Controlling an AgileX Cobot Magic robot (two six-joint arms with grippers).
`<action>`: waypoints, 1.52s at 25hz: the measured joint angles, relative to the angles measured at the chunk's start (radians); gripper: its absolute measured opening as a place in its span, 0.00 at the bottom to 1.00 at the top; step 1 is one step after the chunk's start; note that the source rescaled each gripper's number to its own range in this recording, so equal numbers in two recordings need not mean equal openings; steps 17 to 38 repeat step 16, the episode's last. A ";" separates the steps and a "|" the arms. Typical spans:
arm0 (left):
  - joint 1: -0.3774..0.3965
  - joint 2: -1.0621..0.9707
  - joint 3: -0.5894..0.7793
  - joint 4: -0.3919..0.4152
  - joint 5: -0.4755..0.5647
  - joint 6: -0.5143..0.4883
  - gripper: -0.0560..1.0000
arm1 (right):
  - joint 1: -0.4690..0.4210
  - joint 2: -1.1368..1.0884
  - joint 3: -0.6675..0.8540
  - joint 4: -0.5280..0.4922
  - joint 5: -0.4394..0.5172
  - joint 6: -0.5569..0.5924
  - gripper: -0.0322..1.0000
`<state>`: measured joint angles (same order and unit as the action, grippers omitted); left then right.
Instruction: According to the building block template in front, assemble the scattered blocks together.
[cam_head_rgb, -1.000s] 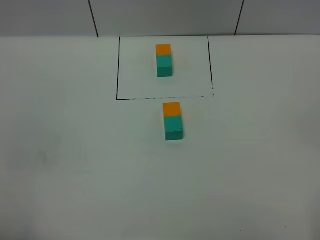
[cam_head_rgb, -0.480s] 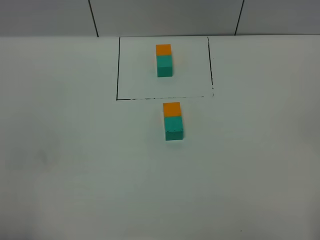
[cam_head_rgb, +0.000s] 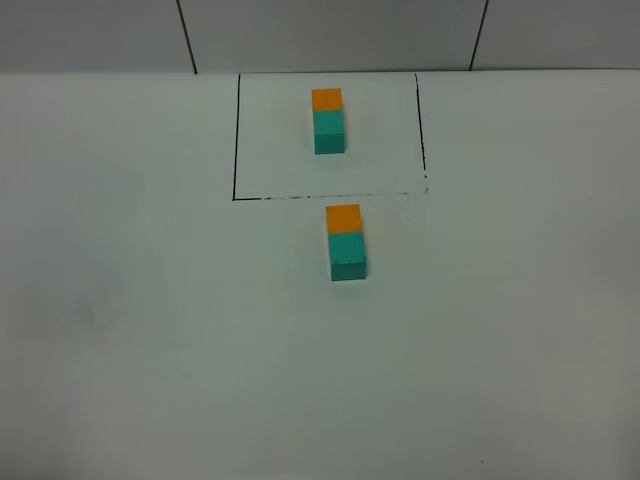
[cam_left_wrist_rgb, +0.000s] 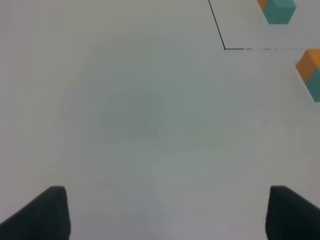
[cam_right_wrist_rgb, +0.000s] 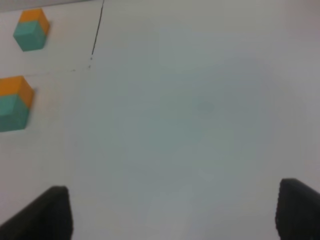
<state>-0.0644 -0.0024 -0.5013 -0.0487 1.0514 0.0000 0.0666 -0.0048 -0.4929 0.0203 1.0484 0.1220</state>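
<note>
Exterior high view. White table (cam_head_rgb: 150, 350), flat and plain. The building block template (cam_head_rgb: 328, 120), an orange cube joined to a teal-green cube, sits inside a thin black drawn rectangle (cam_head_rgb: 236, 140) near the far edge; the front line of the frame is broken and faint toward its right end. Just outside that front line lie the scattered blocks: orange cube (cam_head_rgb: 343, 218) on the far side, teal-green cube (cam_head_rgb: 347, 254) on the near side, faces touching, in line with the template pair. Neither arm nor gripper shows in this view.

Left wrist view. Left gripper (cam_left_wrist_rgb: 165, 215): only two dark fingertips (cam_left_wrist_rgb: 42, 215) are visible at the frame edge, blurred, set wide apart with bare table between them; released, nothing held. A corner of the black rectangle shows; the template is cut off at the edge, mostly its teal-green part visible. The assembled pair is cropped too, showing only a sliver of orange over teal.

Right wrist view. Right gripper (cam_right_wrist_rgb: 172, 212): again two dark, out-of-focus fingertips (cam_right_wrist_rgb: 47, 215), well apart, nothing between them; released. The template and the joined orange and teal-green cubes both show, the lower pair partly cut by the frame edge. The rectangle line is faint here.
</note>
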 joint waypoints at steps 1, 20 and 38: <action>0.000 0.000 0.000 0.000 0.000 0.000 0.80 | 0.000 0.000 0.000 0.000 0.000 0.000 0.68; 0.000 0.000 0.000 0.000 0.000 0.000 0.80 | 0.000 0.000 0.000 0.000 0.000 0.000 0.68; 0.000 0.000 0.000 0.000 0.000 0.000 0.80 | 0.000 0.000 0.000 0.000 0.000 0.000 0.68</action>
